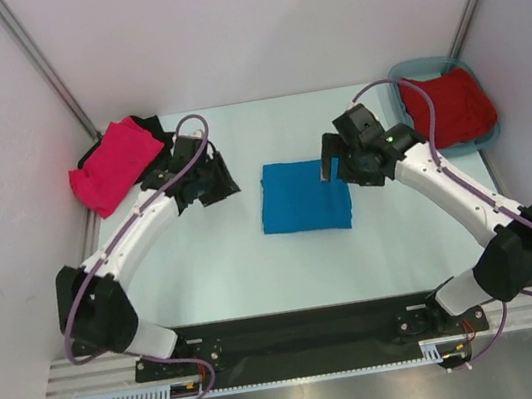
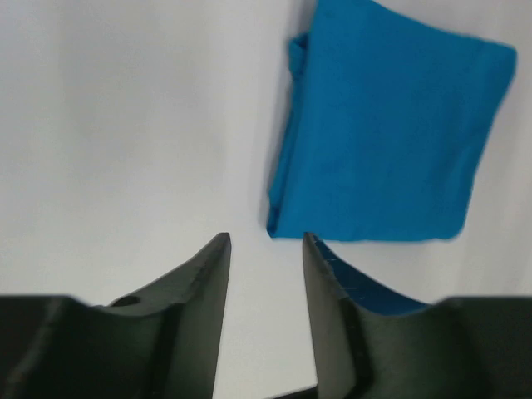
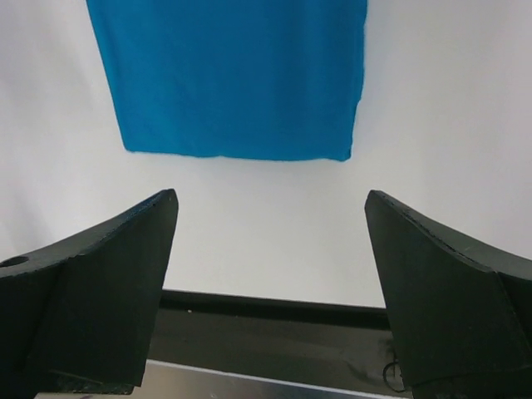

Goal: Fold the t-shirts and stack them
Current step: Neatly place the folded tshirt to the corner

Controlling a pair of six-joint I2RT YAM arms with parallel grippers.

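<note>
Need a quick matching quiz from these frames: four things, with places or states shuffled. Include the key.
Things:
1. blue t-shirt
2. dark red t-shirt
3. hot pink t-shirt
4. right gripper

Places or states:
A. in the teal tub, far right
B. open, holding nothing
C. folded flat, in the middle between the arms
D. far left, overlapping a black t-shirt

Pairs: 1-C, 2-A, 3-D, 4-B

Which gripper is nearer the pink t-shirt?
Left. The left gripper hangs just to the right of the pink t-shirt; the right gripper is far off, over the blue t-shirt's far side.
</note>
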